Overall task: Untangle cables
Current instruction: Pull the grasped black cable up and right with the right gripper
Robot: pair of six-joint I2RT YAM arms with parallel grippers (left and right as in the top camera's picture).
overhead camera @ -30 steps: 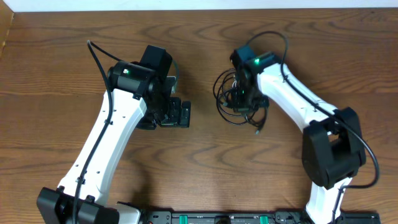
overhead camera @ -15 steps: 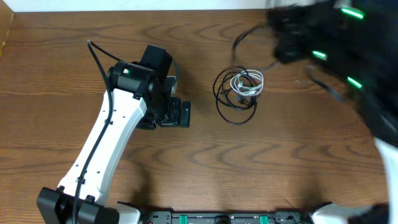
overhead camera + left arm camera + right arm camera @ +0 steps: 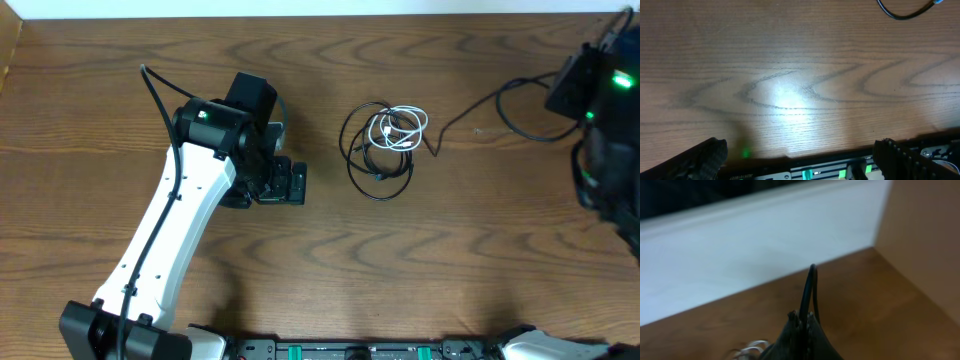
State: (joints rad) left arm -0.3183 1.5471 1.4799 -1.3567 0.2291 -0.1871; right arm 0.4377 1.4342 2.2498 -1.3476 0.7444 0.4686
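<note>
The table (image 3: 320,270) carries a small tangle (image 3: 378,170) between the two grippers. It lies just right of the left gripper (image 3: 295,185), whose fingers are spread over bare table. It lies well to the left of and below the raised right gripper (image 3: 802,327). That gripper is pressed together on a black cable (image 3: 809,287), which trails back slack to the tangle. The white cable (image 3: 402,130) is coiled among the black loops. All look light, limp and thin, likely to snag and drag each other. They are probably best held on a free stretch or near a plug, not at the knot.
</note>
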